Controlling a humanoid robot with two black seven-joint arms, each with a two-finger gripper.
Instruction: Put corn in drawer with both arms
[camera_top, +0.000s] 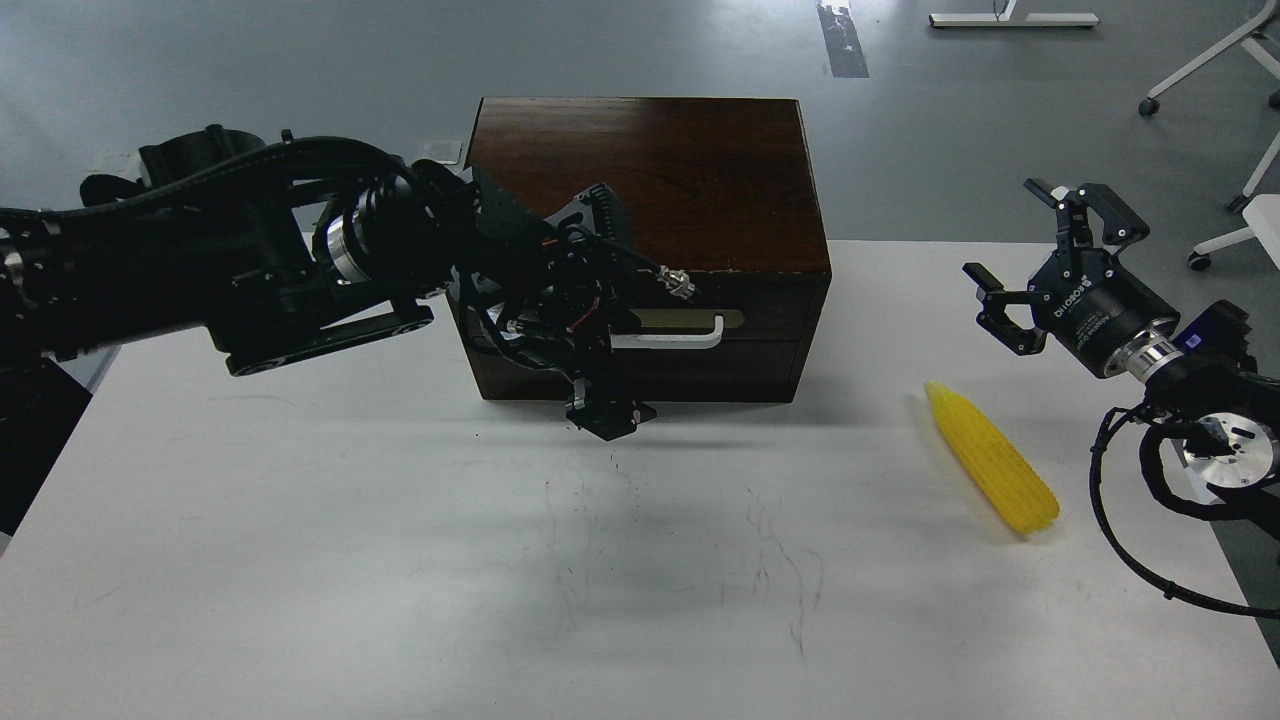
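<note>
The yellow corn (990, 458) lies on the white table at the right, tip pointing toward the back left. The dark brown box (650, 170) stands at the back middle; its drawer (700, 300) is shut, with the white bar handle (680, 338) showing. My left gripper (600, 400) hangs in front of the drawer's left half, its dark tip low near the box's bottom edge; its fingers cannot be told apart. My right gripper (1035, 252) is open and empty, above and behind the corn, apart from it.
The table's front and middle carry faint scuff marks (780, 560). My left arm (250, 260) covers the box's left side. Chair legs (1220, 60) stand on the floor at the back right. The table's right edge (1240, 560) runs close to my right arm.
</note>
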